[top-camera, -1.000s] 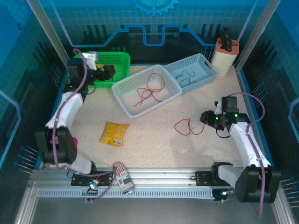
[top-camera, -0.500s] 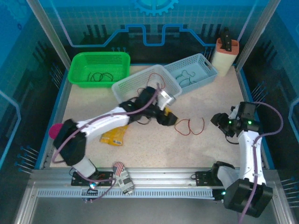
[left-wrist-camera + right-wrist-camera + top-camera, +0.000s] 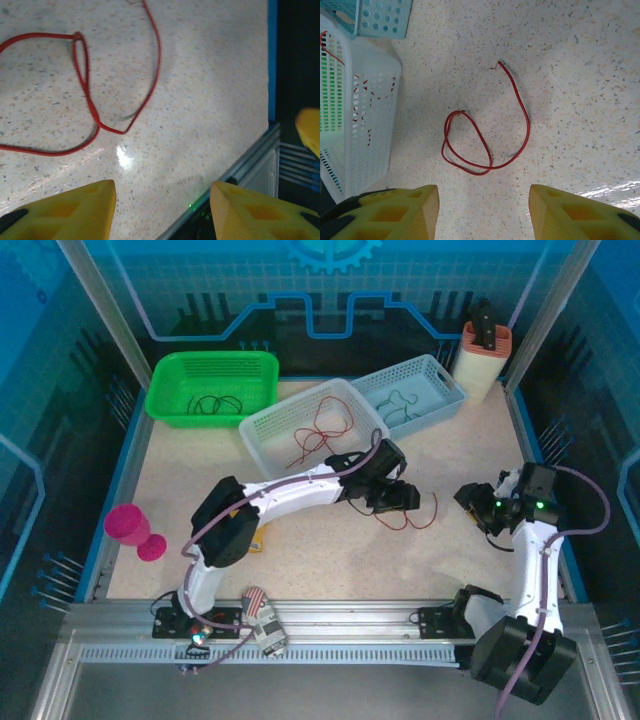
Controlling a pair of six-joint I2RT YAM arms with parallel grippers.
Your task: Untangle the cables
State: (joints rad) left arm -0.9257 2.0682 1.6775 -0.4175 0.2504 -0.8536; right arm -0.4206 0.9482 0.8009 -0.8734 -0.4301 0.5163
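Top view: the left arm, a second ago over the green plastic basket [image 3: 165, 400], now reaches across the speckled table [image 3: 330, 560], placing the left gripper [image 3: 395, 498] just beside the loose thin red wire [image 3: 412, 514]. The right gripper [image 3: 478, 502] has drawn slightly back and waits to the wire's right. Further red strands lie in the white mesh basket [image 3: 262, 430], and dark ones in the green basket and the pale blue basket [image 3: 450, 390]. Judged: sorting has moved on to this last loose piece. Left wrist view: the red wire [image 3: 87, 95] crosses itself ahead of the left gripper [image 3: 162, 200], whose jaws stand apart and empty. Right wrist view: the red wire [image 3: 485, 145] lies beyond the right gripper [image 3: 484, 200], likewise parted, holding nothing. No legible writing anywhere
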